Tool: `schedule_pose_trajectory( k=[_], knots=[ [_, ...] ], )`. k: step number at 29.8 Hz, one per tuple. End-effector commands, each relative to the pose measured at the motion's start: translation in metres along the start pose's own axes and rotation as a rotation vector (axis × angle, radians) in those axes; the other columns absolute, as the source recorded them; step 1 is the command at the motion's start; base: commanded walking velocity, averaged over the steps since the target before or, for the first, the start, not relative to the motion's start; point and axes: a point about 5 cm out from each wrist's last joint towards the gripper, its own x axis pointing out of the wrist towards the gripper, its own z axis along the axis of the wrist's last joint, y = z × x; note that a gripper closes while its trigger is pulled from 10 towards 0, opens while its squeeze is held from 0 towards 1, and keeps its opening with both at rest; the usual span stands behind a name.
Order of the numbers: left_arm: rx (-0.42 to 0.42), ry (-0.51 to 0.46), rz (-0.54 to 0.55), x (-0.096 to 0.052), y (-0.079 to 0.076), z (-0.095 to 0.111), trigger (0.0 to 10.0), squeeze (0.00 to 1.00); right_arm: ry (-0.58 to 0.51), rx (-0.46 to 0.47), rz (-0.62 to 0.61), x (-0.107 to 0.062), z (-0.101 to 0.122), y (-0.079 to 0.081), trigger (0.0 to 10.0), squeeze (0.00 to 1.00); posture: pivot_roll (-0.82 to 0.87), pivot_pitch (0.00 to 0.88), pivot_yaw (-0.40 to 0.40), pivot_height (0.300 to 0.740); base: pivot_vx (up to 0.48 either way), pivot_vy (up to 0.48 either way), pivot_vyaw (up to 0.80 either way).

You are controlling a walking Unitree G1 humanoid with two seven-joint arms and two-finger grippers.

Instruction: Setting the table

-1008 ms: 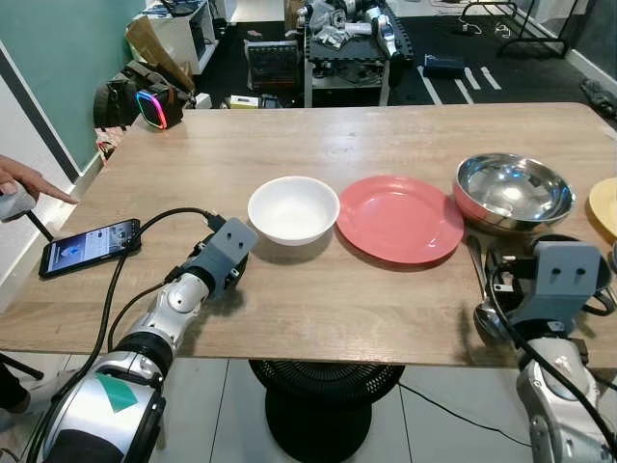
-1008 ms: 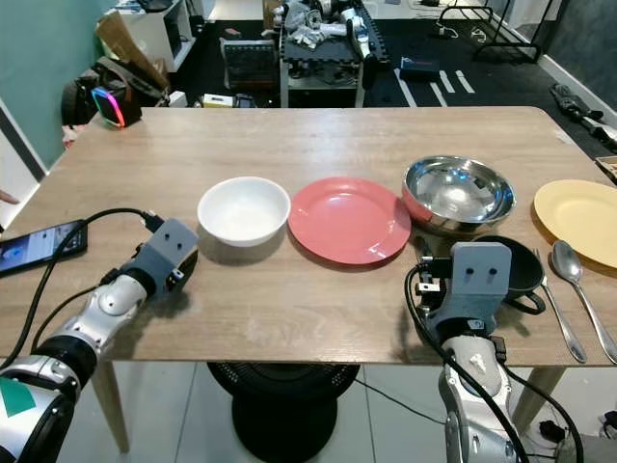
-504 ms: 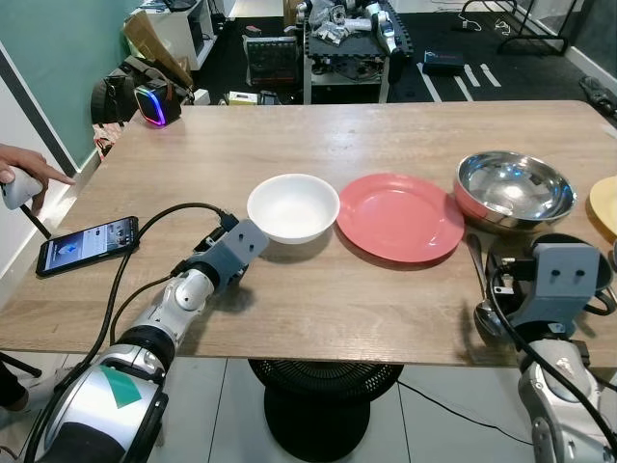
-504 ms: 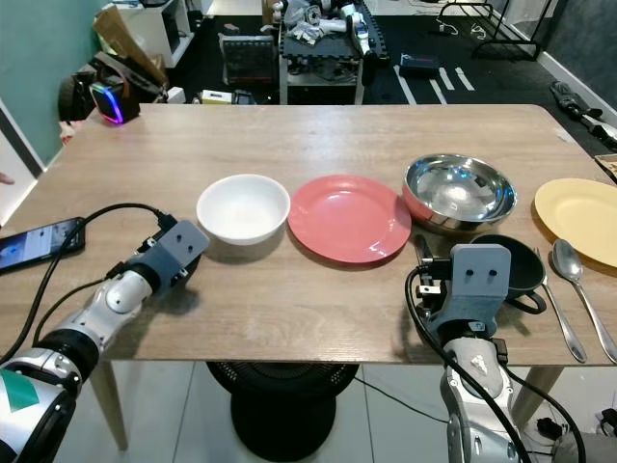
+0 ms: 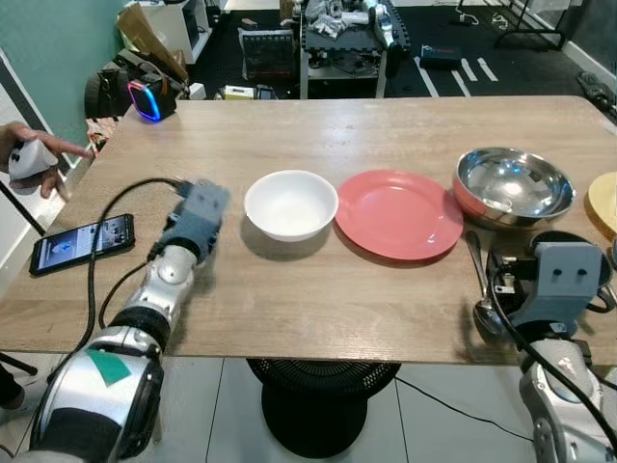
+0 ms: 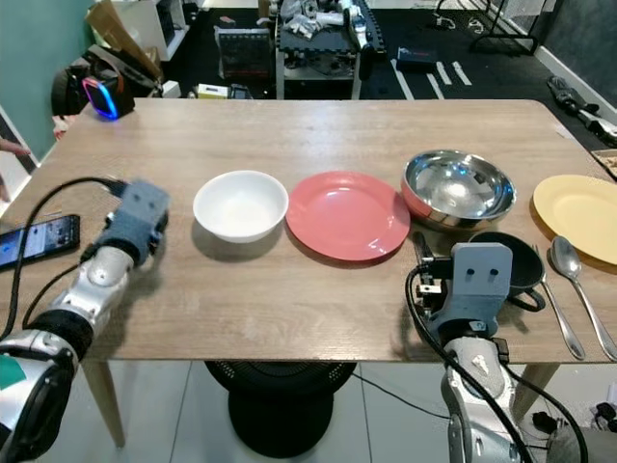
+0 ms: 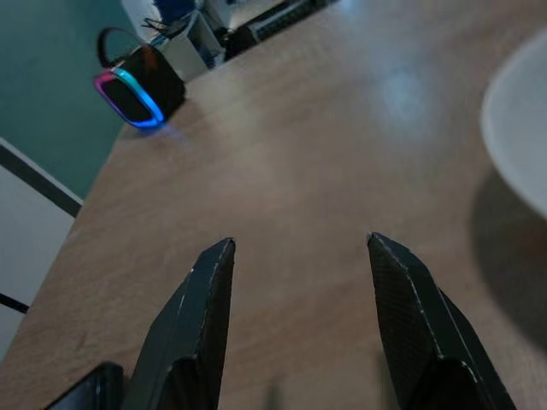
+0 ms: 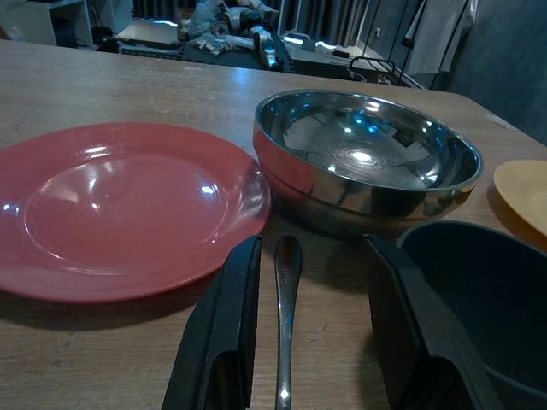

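A white bowl (image 5: 291, 203), a red plate (image 5: 398, 212) and a steel bowl (image 5: 511, 185) stand in a row across the wooden table (image 5: 318, 299). A yellow plate (image 6: 578, 204) lies at the right edge with a spoon (image 6: 569, 260) beside it. My left gripper (image 7: 299, 244) is open over bare wood, left of the white bowl (image 7: 521, 128). My right gripper (image 8: 312, 246) is open, one finger on each side of a metal spoon handle (image 8: 286, 290), just before the steel bowl (image 8: 367, 162). A black mug (image 6: 511, 265) sits right of that gripper.
A phone (image 5: 72, 243) with a cable lies near the table's left edge. A person's hand (image 5: 29, 159) holds a white object beyond that edge. A speaker with a glowing ring (image 5: 145, 99) sits at the far left corner. Shelves and clutter stand behind the table.
My left arm has swung left, away from the white bowl, and now points across the table. The person's hand has risen. The right arm has not moved.
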Motion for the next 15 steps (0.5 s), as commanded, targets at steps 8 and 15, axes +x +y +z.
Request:
schedule_pose_trajectory(
  k=[8, 15],
  knots=[
    [-0.1, 0.034, 0.004, 0.001, -0.003, -0.001, 10.0, 0.0, 0.02, -0.023, -0.014, -0.008, -0.001, -0.007, 10.0, 0.0, -0.32, 0.157, 0.126, 0.74, 0.0, 0.0, 0.0],
    [-0.219, 0.054, 0.005, 0.0, -0.009, -0.003, 10.0, 0.0, 0.023, -0.03, -0.01, -0.008, 0.0, -0.008, 10.0, 0.0, -0.34, 0.156, 0.123, 0.74, 0.0, 0.0, 0.0]
  ],
)
